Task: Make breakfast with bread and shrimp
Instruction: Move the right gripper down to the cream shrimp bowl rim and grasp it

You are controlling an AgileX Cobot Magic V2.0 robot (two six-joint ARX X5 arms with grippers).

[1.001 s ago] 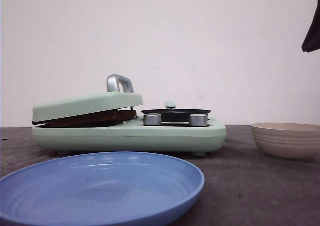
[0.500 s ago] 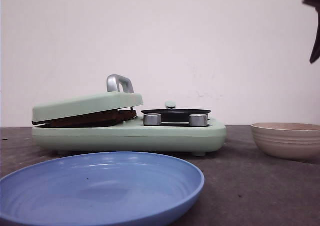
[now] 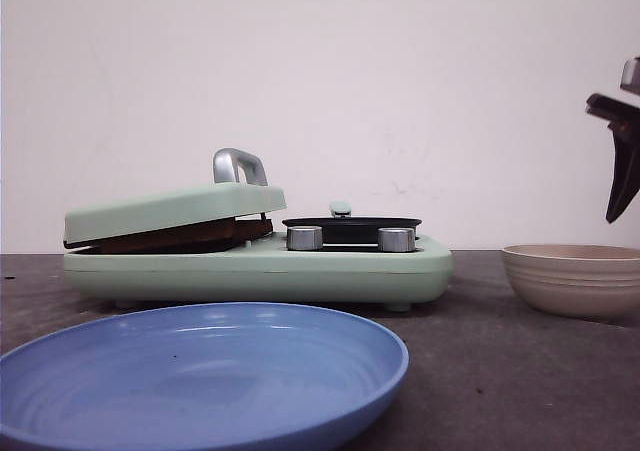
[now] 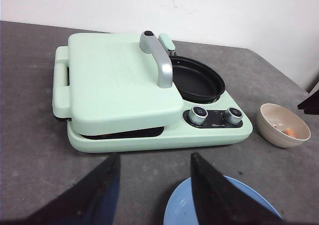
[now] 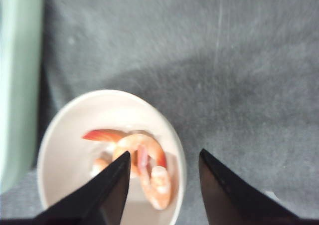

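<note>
- The blue plate [image 3: 200,371] lies nearest.
- The bread [image 3: 180,236] lies flat under the green lid [image 3: 175,209], its edge running left-right.
- The right gripper [image 5: 162,185], fingers apart, hangs above the beige bowl [image 5: 60,135] holding curled shrimp [image 5: 144,165].
- The left gripper [image 4: 154,185] is spread too.

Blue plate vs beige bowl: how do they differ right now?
The blue plate is wide, shallow and looks bare; the beige bowl is smaller, deeper and holds shrimp. The plate sits in front of the green cooker, the bowl to its right. Both rest upright on the table.
</note>
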